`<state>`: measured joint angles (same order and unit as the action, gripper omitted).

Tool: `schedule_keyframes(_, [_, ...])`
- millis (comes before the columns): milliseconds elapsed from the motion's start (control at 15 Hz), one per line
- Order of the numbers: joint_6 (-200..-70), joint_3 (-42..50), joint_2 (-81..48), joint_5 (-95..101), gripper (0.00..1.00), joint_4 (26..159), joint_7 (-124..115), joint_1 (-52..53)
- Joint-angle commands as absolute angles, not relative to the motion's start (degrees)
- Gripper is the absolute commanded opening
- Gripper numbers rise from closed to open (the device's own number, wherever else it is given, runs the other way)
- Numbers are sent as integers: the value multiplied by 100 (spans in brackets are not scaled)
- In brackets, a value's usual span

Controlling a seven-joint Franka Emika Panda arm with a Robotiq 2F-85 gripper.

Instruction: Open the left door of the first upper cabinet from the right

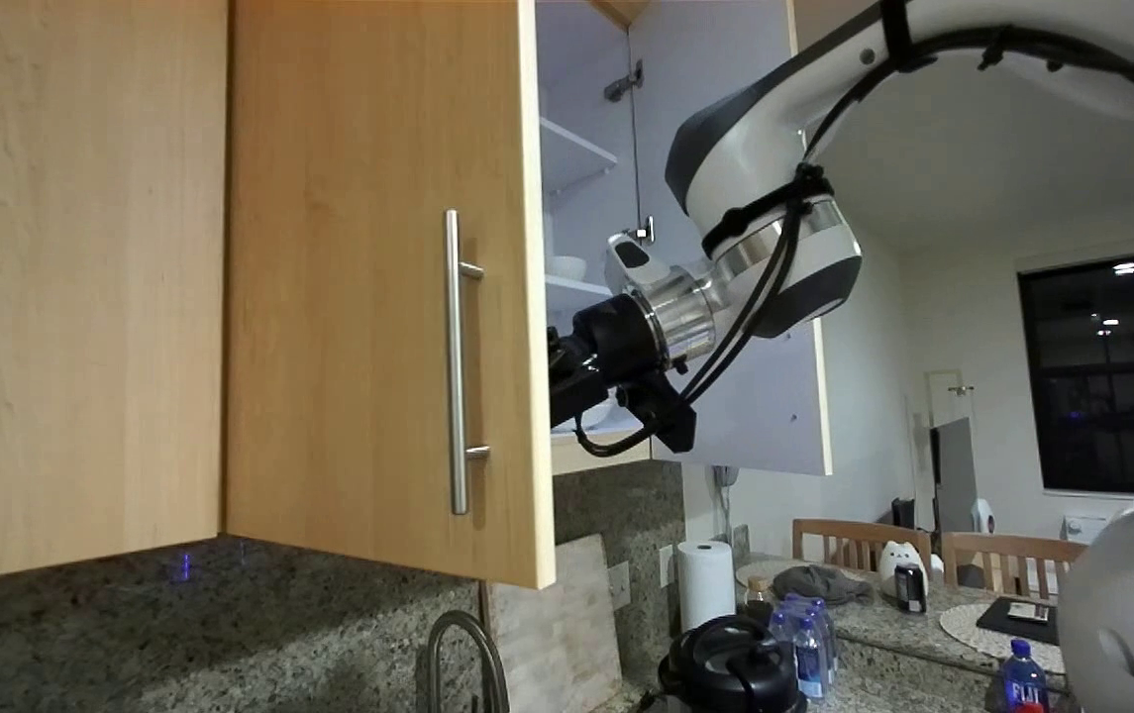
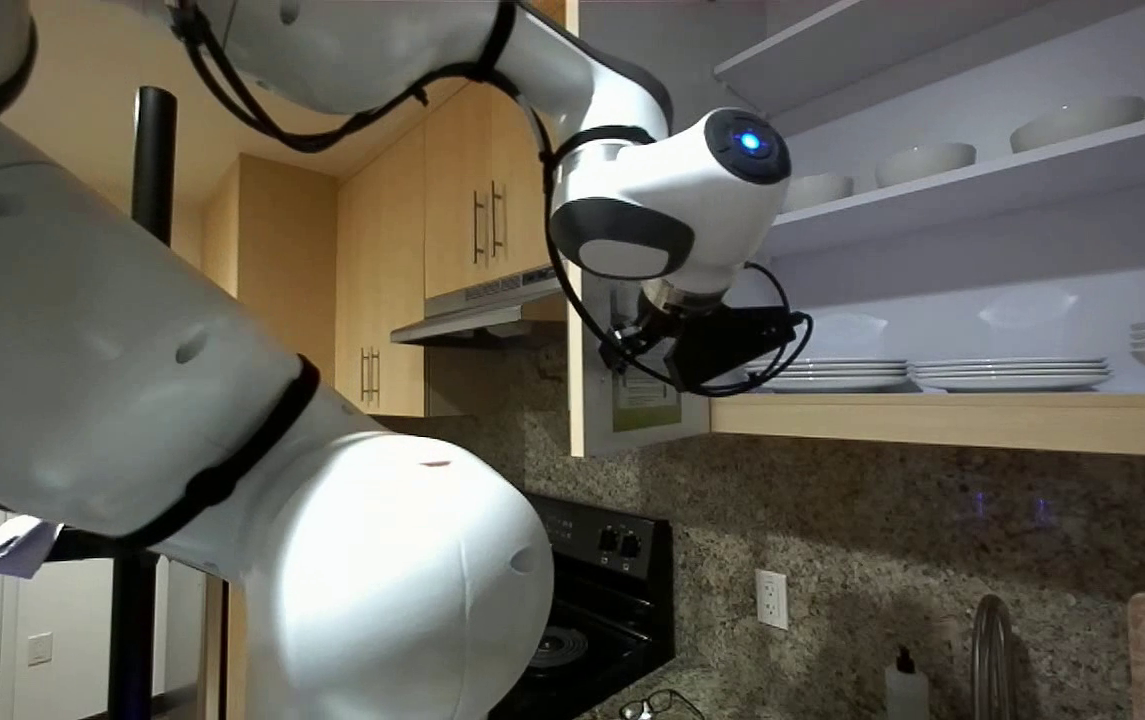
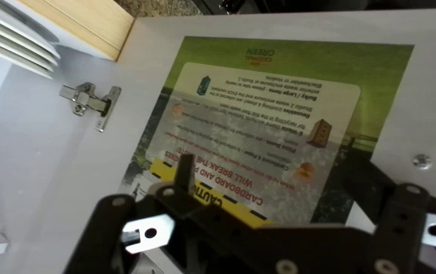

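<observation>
Furthest left hangs a maple panel (image 1: pixel 81 267) with no handle showing; next to it the left door (image 1: pixel 359 327), the one wanted, stands swung outward, its steel bar handle (image 1: pixel 457 361) on the outer face with nothing on it; just past that door's free edge, on the inner side, is the gripper (image 3: pixel 273 173), spread wide and pinching nothing, facing a green-edged poster (image 3: pixel 263 129) stuck to the pale inner face; whether it presses on the door I honestly can't make out, since the edge hides its far end from where I look; then comes the first upper cabinet (image 1: pixel 586 84), laid open, with bowls (image 2: pixel 925 165) and stacked plates (image 2: pixel 1010 375) on its shelves; furthest right, behind the arm (image 1: pixel 750 158), a pale door (image 1: pixel 765 416) hangs open too; I'd call the job as good as done, the left door being well out; what may be left is a last nudge wider, then backing the gripper clear.
</observation>
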<state>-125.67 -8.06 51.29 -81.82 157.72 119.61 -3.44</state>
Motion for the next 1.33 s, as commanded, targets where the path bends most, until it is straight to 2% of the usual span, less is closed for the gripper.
schedule_keyframes(0, [-12914,-1301,5575,-8194,100,15917,12104,-8])
schedule_keyframes(533, [-13118,-1802,5507,-7796,100,15621,12110,446])
schedule_keyframes(1000, [-13264,-1689,5378,-7419,100,15472,11923,468])
schedule_keyframes(1267, [-13427,-1238,5409,-7337,100,15613,11418,186])
